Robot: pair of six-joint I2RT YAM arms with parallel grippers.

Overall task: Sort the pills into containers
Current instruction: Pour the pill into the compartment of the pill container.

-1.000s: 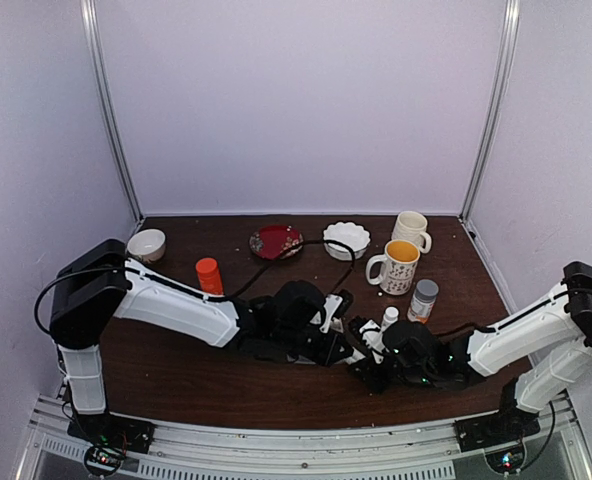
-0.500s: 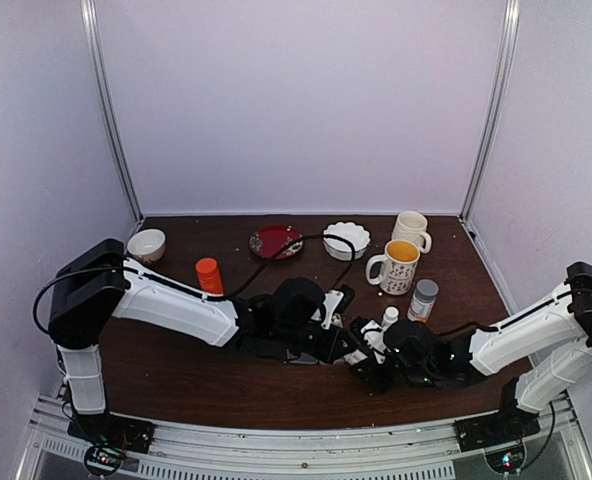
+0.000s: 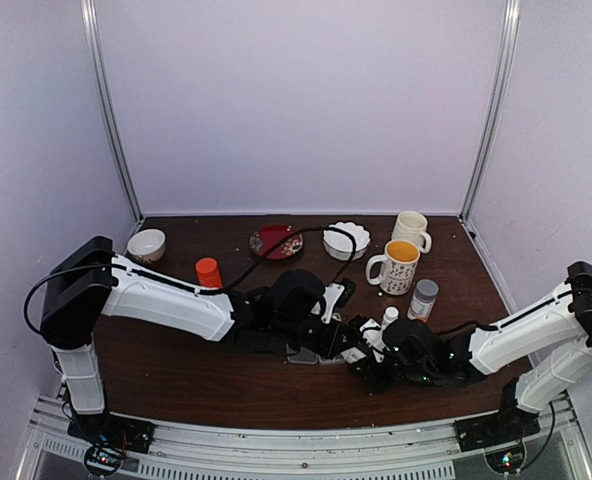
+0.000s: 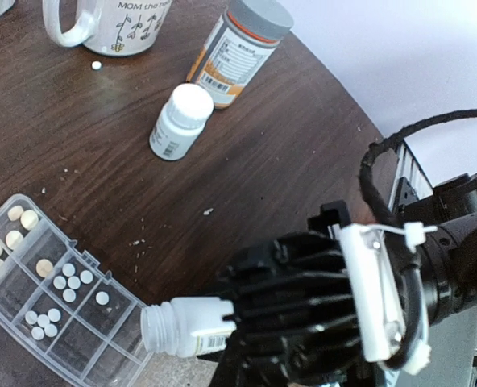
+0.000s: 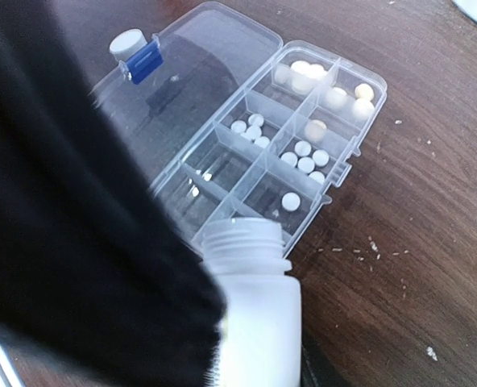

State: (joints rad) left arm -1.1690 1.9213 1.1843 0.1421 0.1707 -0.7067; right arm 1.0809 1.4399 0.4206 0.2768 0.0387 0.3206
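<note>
Small white pills [image 5: 305, 157] lie in several cells [image 5: 264, 192] of the clear pill box [image 5: 222, 56] near the middle of the table [image 5: 400, 210]. Some cells look bare, so the job seems about half done. The right gripper [image 4: 230, 339] grasps an open white bottle [image 5: 255, 298], tipped at the box's edge. The left gripper [image 3: 328, 345] is clenched tight.
</note>
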